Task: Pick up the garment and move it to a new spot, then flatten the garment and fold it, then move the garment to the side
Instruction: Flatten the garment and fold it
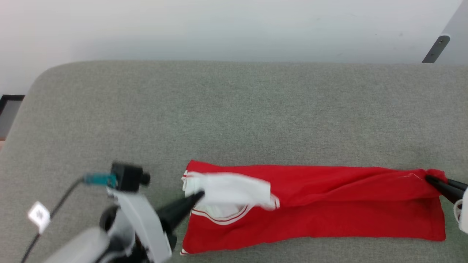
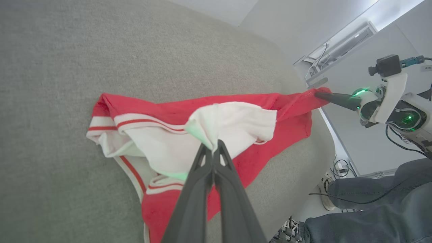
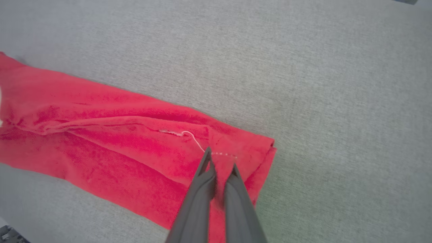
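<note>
The garment (image 1: 329,204), a red shirt with white sleeves and white-red striped trim (image 2: 141,122), lies stretched in a long band across the near half of a grey fabric-covered counter (image 1: 234,109), running from the robot's left to its right. Its body is folded lengthwise, with a soft crease running along the red cloth. One white sleeve (image 1: 234,191) is turned back over the red at the left end, beside the curved, striped neckline.

The left hand (image 1: 197,196) is closed on the bunched edge of that white sleeve, its two dark fingers pressed together with the cloth pinched at their tips. The right hand (image 1: 431,180) grips the garment's far-right upper corner, fingers clamped on the red hem, which rises slightly off the counter there. In the right wrist view a loose white thread (image 3: 194,138) trails across the red fabric just ahead of the fingertips.

In the left wrist view, a person's legs in dark jeans (image 2: 371,202) and a shoe (image 2: 325,195) show past the counter's edge.
</note>
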### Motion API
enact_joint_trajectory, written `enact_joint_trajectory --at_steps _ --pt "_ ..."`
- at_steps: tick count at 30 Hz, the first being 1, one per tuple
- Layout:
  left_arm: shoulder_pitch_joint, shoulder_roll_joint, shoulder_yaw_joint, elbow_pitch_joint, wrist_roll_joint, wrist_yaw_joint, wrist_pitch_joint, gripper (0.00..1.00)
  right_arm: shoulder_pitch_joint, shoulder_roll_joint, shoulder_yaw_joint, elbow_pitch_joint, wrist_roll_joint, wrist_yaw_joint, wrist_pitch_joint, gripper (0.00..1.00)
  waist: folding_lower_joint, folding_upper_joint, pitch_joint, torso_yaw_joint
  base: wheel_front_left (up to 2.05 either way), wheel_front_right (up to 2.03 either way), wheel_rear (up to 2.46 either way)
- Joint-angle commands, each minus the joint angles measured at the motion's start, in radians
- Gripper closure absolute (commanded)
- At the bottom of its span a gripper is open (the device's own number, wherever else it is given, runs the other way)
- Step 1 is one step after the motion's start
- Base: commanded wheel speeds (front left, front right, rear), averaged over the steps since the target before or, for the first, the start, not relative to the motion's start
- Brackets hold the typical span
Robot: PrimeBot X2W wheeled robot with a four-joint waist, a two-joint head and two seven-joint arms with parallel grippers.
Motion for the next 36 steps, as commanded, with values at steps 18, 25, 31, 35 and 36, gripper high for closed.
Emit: enact_joint_trajectory --at_steps 18,25,31,35,36 --pt "0.066 -0.129 -0.058 0.227 0.066 -0.01 -0.129 1.0 0.049 0.16 -0.053 0.171 -0.042 0.0 -0.078 1.0 0.0 -0.0001 0.099 -0.004 0.0 0.0 0.0" --pt "0.048 -0.161 -0.069 0.323 0.085 -0.043 -0.164 0.88 0.041 0.184 -0.023 0.199 -0.035 0.0 -0.095 0.83 0.0 -0.0001 0.076 -0.01 0.0 0.0 0.0" --pt "0.046 -0.172 -0.057 0.322 0.089 -0.057 -0.217 0.0 0.055 0.153 -0.017 0.156 -0.014 0.0 -0.114 0.0 0.0 -0.0001 0.027 -0.005 0.0 0.0 0.0" --pt "0.061 -0.166 -0.047 0.301 0.106 -0.046 -0.262 0.0 0.074 0.117 -0.023 0.118 0.0 0.0 -0.119 0.0 0.0 -0.0001 -0.011 0.01 0.0 0.0 0.0" --pt "0.069 -0.166 -0.047 0.291 0.113 -0.038 -0.273 0.0 0.081 0.108 -0.025 0.111 0.002 0.0 -0.116 0.0 0.0 -0.0001 -0.022 0.016 0.0 0.0 0.0"
